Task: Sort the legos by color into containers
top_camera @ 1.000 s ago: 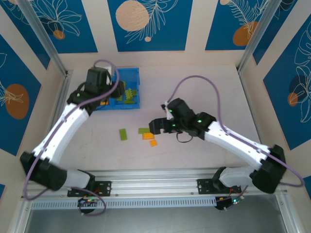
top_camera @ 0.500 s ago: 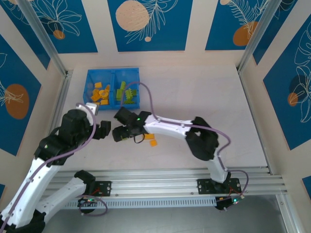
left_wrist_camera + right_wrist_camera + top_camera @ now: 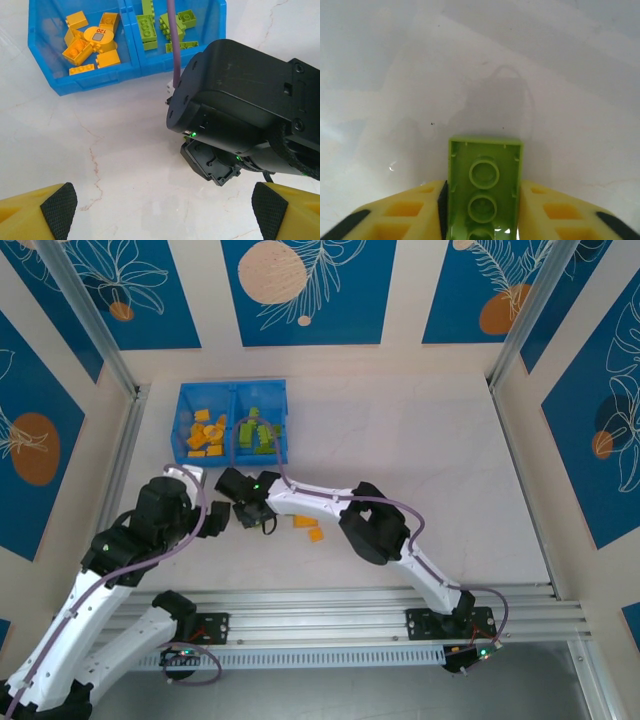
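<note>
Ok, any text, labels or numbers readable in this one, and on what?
"120": on the side of the brick just beside the round yellow disc among the orange-yellow legos in the blue bin's left compartment.
No markings readable on the lime green lego held in the right end effector; nothing else legible.

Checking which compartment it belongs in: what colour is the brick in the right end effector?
Lime green; the brick shows best in the right wrist view.
</note>
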